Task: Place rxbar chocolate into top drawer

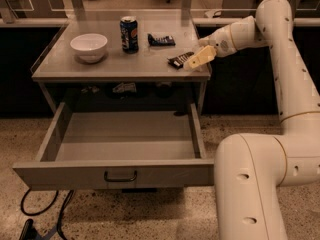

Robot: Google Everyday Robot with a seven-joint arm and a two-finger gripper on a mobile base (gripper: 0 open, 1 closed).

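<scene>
The rxbar chocolate (179, 60) is a small dark bar with white lettering, lying on the grey table top (100, 66) near its front right corner. My gripper (199, 58) is at the bar's right end, touching or just over it, reaching in from the right. It does not hold the bar. The top drawer (75, 173) below the table top is pulled wide open toward the camera. Its inside is bare and its black handle (120, 176) is at the centre of the front panel.
A white bowl (89, 46) stands at the table's left, a blue soda can (129, 34) in the middle, and a dark bluish packet (161, 39) behind the bar. My own white base (260, 184) stands right of the drawer. Black cables (45, 214) lie on the floor.
</scene>
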